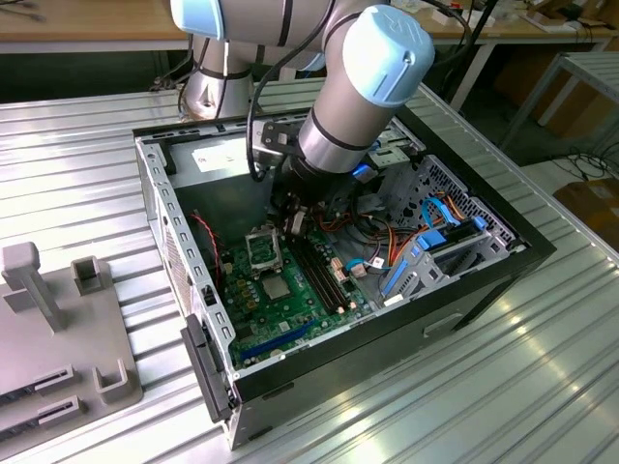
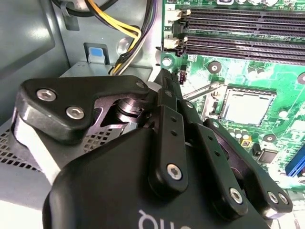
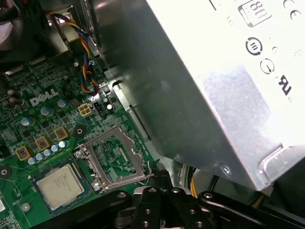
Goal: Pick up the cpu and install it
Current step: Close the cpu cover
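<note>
Tool (image 2: 164, 78) apparently closed, cpu (image 3: 61, 186) in socket (image 3: 62, 188)

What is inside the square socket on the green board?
The cpu lies flat inside the socket, its pale silvery face up. The metal cover frame is flipped open beside it. The chip covers whatever lies under it. The claw is close by the frame.
</note>
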`<state>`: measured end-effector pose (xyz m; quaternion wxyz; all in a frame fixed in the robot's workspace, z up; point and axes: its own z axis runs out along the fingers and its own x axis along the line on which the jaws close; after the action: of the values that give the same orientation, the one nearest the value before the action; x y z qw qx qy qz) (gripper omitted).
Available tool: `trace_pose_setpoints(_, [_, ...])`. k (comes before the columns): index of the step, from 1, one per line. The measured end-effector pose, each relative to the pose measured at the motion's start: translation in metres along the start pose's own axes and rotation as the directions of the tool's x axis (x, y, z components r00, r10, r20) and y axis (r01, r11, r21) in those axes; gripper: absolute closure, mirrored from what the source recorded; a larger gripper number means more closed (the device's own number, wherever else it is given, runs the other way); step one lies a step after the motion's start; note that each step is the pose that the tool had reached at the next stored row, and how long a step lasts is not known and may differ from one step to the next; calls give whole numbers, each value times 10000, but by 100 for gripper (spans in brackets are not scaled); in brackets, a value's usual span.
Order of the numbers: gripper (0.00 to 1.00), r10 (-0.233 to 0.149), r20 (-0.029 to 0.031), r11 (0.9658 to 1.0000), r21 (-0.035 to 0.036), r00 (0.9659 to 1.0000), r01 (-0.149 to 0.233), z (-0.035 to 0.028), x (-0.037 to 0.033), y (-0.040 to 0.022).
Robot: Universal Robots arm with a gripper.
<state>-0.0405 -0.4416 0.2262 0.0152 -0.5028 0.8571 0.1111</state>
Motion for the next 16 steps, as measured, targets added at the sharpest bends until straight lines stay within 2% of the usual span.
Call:
trace_pose_setpoints(6, [89,-46,-8,10000,-6,10000,46,-54,-1,6])
trace_pose_setpoints(16, [89,-174,-39,9998,-20,9998,174,-105,13,8])
